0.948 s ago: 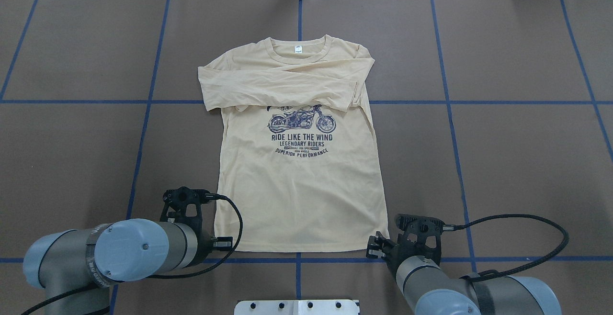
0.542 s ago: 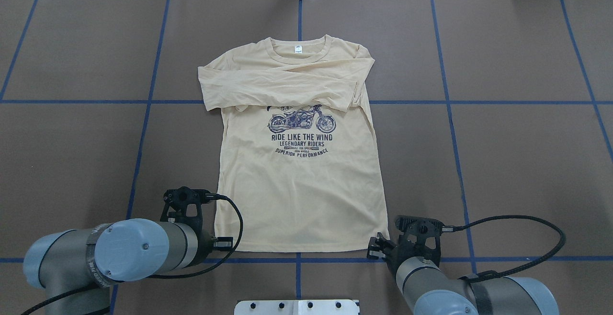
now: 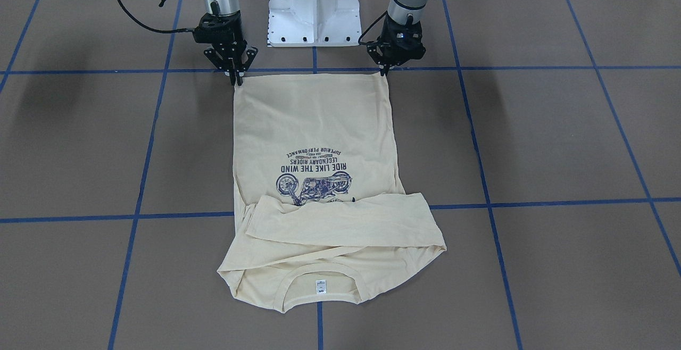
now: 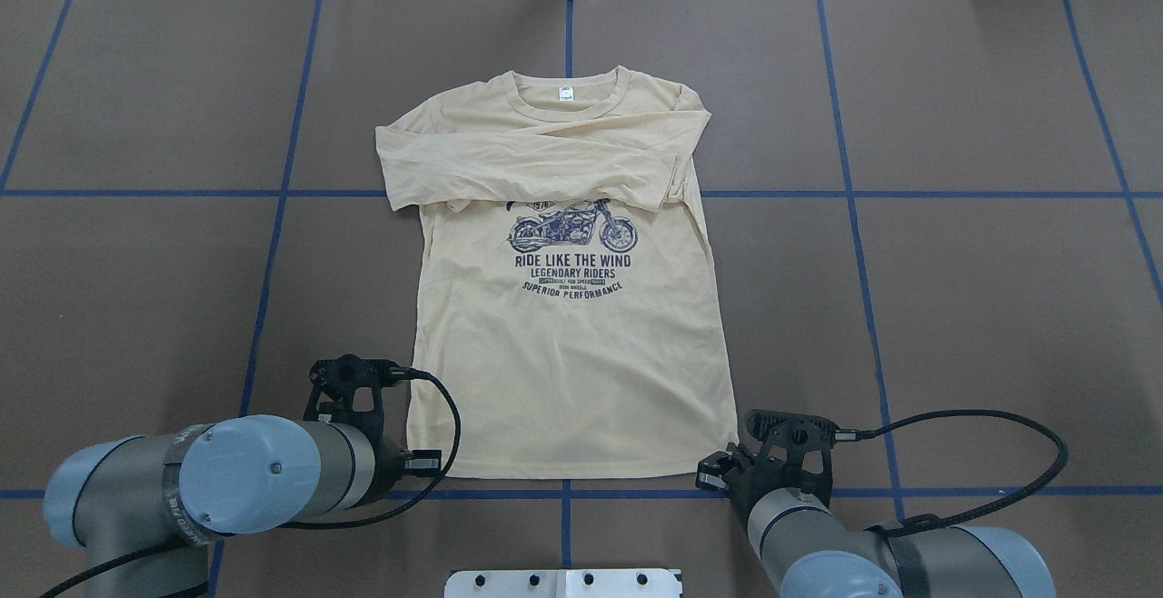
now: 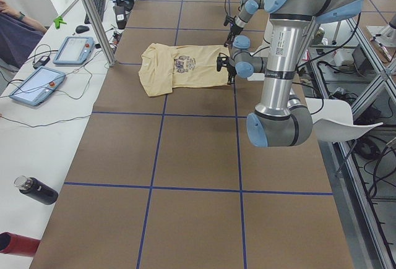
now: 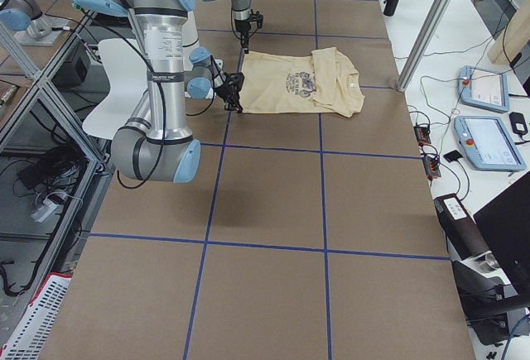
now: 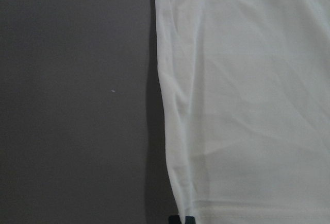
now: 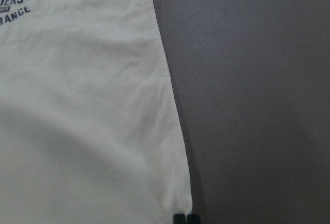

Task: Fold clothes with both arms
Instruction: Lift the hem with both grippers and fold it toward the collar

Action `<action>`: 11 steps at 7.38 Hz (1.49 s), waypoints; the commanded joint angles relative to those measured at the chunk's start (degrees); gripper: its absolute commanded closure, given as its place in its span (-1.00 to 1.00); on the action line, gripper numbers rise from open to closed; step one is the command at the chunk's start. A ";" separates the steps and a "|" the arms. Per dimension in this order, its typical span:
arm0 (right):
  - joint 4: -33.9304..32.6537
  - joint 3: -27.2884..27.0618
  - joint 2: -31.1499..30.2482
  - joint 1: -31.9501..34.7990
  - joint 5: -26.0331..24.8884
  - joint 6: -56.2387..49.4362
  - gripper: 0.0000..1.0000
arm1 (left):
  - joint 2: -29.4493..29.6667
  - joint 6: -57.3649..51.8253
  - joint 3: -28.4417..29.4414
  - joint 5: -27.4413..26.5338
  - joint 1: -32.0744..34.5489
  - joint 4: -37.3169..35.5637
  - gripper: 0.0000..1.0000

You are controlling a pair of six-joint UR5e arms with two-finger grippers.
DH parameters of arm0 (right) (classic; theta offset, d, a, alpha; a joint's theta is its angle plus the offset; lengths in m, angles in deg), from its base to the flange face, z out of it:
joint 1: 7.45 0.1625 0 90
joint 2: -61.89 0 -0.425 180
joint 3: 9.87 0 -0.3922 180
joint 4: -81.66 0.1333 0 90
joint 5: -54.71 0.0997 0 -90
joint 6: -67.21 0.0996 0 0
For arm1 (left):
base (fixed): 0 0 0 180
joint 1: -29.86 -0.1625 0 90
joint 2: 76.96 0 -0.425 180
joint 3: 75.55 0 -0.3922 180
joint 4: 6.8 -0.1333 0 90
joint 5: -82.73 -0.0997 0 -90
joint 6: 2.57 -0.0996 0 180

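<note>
The left gripper (image 3: 384, 69) has its fingertips pressed together on one hem corner of the T-shirt (image 4: 563, 353), which lies flat on the table (image 4: 954, 307) with its sleeves folded across the chest. The right gripper (image 3: 235, 77) pinches the other hem corner.

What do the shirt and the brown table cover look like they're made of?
T-shirt: probably cotton-like knit jersey, matte; it lies limp with soft creases and a ribbed neckband. Table cover: matte brown sheet, perhaps paper or board, unreflective; which, I cannot tell. Blue grid lines look like tape.
</note>
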 commanded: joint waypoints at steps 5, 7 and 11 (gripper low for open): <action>-9.72 -18.46 -1.14 3.85 6.02 -0.32 1.00 | -0.71 -2.80 -15.05 4.29 0.97 -11.09 1.00; -23.42 -33.06 -0.70 0.55 14.65 -0.32 1.00 | -0.80 -5.01 -28.59 8.41 0.97 -22.27 1.00; -30.17 -35.11 0.26 1.71 14.86 -1.45 1.00 | 1.74 -5.01 -30.36 9.50 -0.01 -28.13 1.00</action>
